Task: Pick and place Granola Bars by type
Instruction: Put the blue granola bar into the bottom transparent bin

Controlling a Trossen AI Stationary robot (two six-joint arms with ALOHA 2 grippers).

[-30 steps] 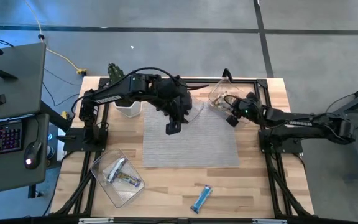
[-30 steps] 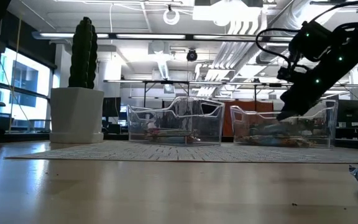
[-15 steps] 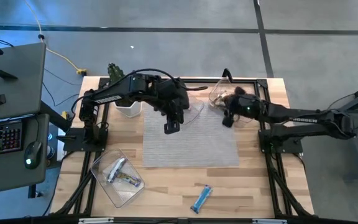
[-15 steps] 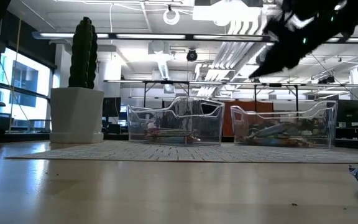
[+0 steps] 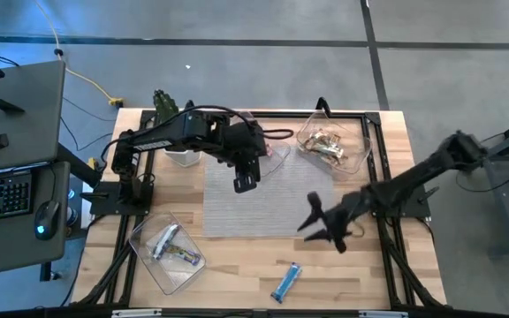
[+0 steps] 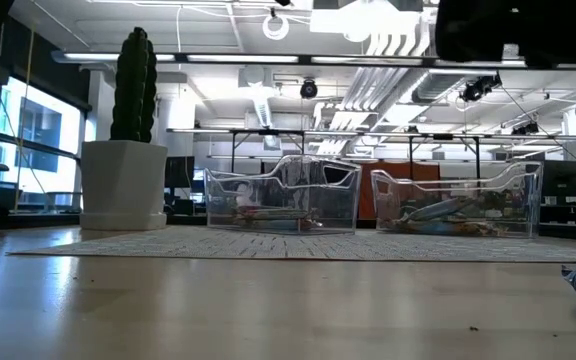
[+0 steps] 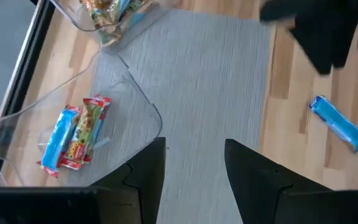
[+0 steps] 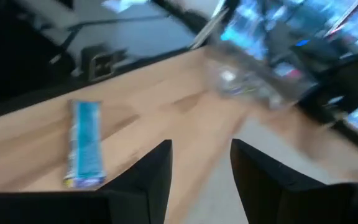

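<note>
One blue granola bar (image 5: 287,281) lies flat on the bare wood near the table's front edge; it also shows in the left wrist view (image 7: 339,124) and the right wrist view (image 8: 85,144). More bars lie in three clear trays: far middle (image 7: 73,134), far right (image 5: 330,147) and near left (image 5: 170,247). My left gripper (image 5: 245,183) hangs open over the grey mat's far left part, beside the far middle tray, its fingers (image 7: 149,167) empty. My right gripper (image 5: 318,226) stands open over the mat's near right corner, a little beyond the blue bar, with nothing between its fingers (image 8: 146,174).
A grey mat (image 5: 268,199) covers the table's middle. A cactus in a white pot (image 6: 128,130) stands at the far left corner. The black frame rails (image 5: 374,177) run along the table's sides. A desk with a keyboard (image 5: 3,194) stands left of the table.
My right gripper has swung out of the far right tray and toward the table's near edge, turning as it went; it now stands over the mat's near right corner, close to the blue bar. The far right tray, which it covered before, shows its bars again.
</note>
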